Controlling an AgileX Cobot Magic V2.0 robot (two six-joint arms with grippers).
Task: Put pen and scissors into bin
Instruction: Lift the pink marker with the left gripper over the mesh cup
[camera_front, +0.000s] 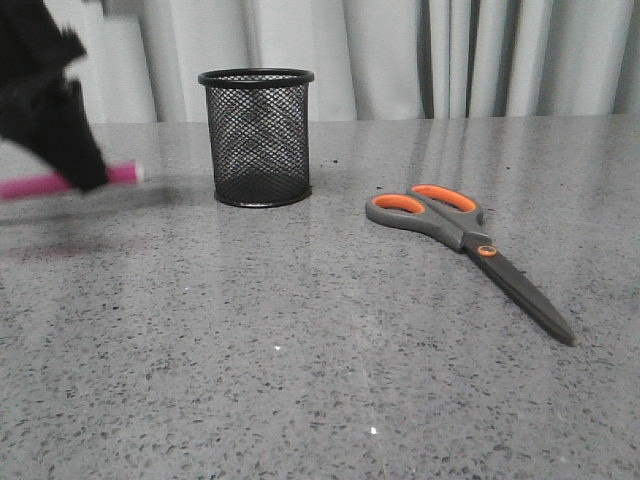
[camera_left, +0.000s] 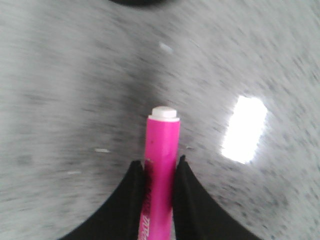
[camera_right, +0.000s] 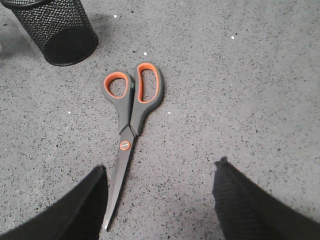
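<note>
My left gripper (camera_front: 85, 175) is shut on the magenta pen (camera_front: 40, 185) and holds it level above the table, left of the bin (camera_front: 257, 137). In the left wrist view the pen (camera_left: 162, 150) sticks out between the two black fingers, white tip forward. The scissors (camera_front: 460, 240) lie flat on the table to the right of the bin, blades closed. In the right wrist view the scissors (camera_right: 130, 120) lie ahead of my open, empty right gripper (camera_right: 160, 170), blade tip beside one finger. The bin (camera_right: 55, 30) stands beyond the scissors' handles.
The grey speckled table (camera_front: 300, 370) stretches wide in front of the bin. White curtains (camera_front: 450, 60) hang behind the table's far edge.
</note>
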